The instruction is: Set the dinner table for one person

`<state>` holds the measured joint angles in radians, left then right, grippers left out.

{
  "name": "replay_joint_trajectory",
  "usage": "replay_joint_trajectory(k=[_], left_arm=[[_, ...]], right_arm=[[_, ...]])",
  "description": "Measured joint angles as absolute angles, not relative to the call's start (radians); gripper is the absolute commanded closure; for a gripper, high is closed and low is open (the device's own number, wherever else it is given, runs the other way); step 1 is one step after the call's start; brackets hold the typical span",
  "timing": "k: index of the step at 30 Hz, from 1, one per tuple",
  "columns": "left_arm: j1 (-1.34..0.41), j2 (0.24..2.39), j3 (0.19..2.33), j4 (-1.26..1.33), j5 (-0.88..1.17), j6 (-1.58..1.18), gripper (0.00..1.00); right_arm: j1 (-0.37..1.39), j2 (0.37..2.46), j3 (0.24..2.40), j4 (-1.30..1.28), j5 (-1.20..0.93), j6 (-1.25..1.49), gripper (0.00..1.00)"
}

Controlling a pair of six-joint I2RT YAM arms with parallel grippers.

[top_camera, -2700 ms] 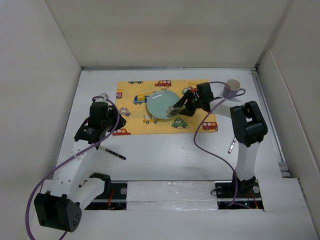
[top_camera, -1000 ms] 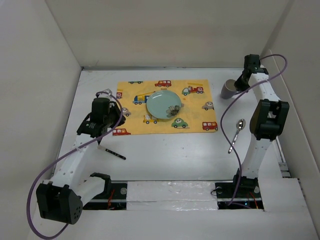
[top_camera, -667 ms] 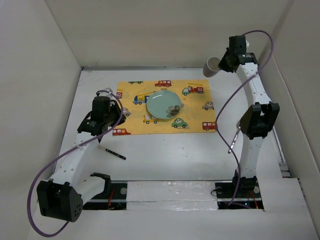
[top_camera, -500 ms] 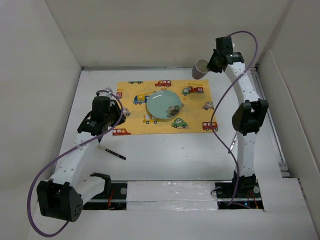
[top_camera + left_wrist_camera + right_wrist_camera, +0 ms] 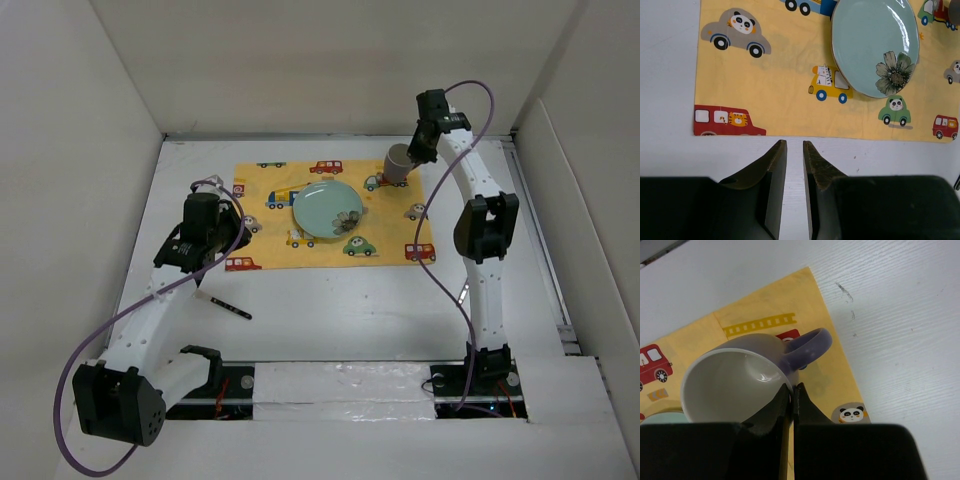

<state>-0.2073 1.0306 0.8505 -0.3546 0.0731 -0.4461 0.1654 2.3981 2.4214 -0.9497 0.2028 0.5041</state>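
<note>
1. White and matte, the desk [image 5: 330,300] is the wide flat top that carries everything; a yellow placemat [image 5: 270,235] printed with cartoon cars lies on its far middle part.
2. A pale green plate [image 5: 328,210] with a dark flower print sits on the placemat, at about the mat's centre.
3. The right claw [image 5: 792,394] is pinched tight on the wall of a purple mug [image 5: 735,385] with a white inside, one finger within the rim and one outside.
4. The mug is tilted, its handle to the right in the wrist view, above the placemat's far right corner. Whether it touches the cloth I cannot tell.
5. The left claw [image 5: 794,145] hangs over the bare desk just beside the placemat's near left corner, its jaws a narrow slit apart with nothing between them.
6. A thin black stick [image 5: 230,307] lies on the desk, apart from the placemat's near left corner.
</note>
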Motion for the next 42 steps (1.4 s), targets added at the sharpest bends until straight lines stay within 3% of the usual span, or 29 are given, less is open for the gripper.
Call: replay_joint_trajectory(k=[9,14,18,21,23,24,25,29,30,33,34,35,36,37,39,42], left_arm=[[-0.207,1.030,0.850,-0.355,0.070,-0.460,0.83],[-0.207,1.027,0.849,-0.355,0.070,-0.464,0.83],[-0.207,1.023,0.848,-0.355,0.070,-0.465,0.83],[-0.207,1.023,0.848,-0.354,0.071,-0.464,0.83],[-0.207,1.024,0.848,-0.352,0.073,-0.464,0.82],[-0.207,1.025,0.849,-0.349,0.075,-0.462,0.82],[-0.207,1.026,0.849,-0.348,0.076,-0.459,0.82],[-0.207,1.026,0.850,-0.346,0.080,-0.444,0.83],[-0.207,1.027,0.850,-0.345,0.081,-0.441,0.84],[-0.207,1.028,0.850,-0.339,0.100,-0.428,0.84],[-0.207,1.029,0.850,-0.338,0.106,-0.424,0.84],[-0.207,1.030,0.850,-0.336,0.113,-0.419,0.84],[-0.207,1.030,0.850,-0.336,0.120,-0.416,0.84],[-0.207,1.031,0.850,-0.334,0.128,-0.411,0.84],[-0.207,1.031,0.850,-0.333,0.142,-0.403,0.84],[-0.207,1.032,0.850,-0.332,0.165,-0.394,0.84]], right_arm=[[0.157,2.398,2.395,-0.950,0.206,0.501,0.98],[0.154,2.398,2.395,-0.948,0.203,0.504,0.81],[0.147,2.396,2.406,-0.935,0.172,0.519,0.56],[0.132,2.367,2.395,-0.896,0.117,0.532,0.50],[0.109,2.306,2.339,-0.859,0.076,0.545,0.55],[0.094,2.254,2.292,-0.835,0.063,0.550,0.84],[0.076,2.185,2.212,-0.796,0.051,0.551,0.98],[0.002,1.864,1.852,-0.661,0.045,0.584,1.00],[-0.043,1.668,1.626,-0.576,0.049,0.596,1.00],[-0.117,1.362,1.244,-0.473,0.076,0.623,1.00],[-0.134,1.289,1.144,-0.477,0.087,0.633,0.97],[-0.147,1.238,1.054,-0.478,0.099,0.638,0.87],[-0.157,1.206,0.977,-0.486,0.112,0.644,0.68],[-0.167,1.193,0.912,-0.500,0.121,0.650,0.60],[-0.182,1.191,0.815,-0.540,0.126,0.652,0.49],[-0.194,1.192,0.745,-0.584,0.126,0.651,0.49]])
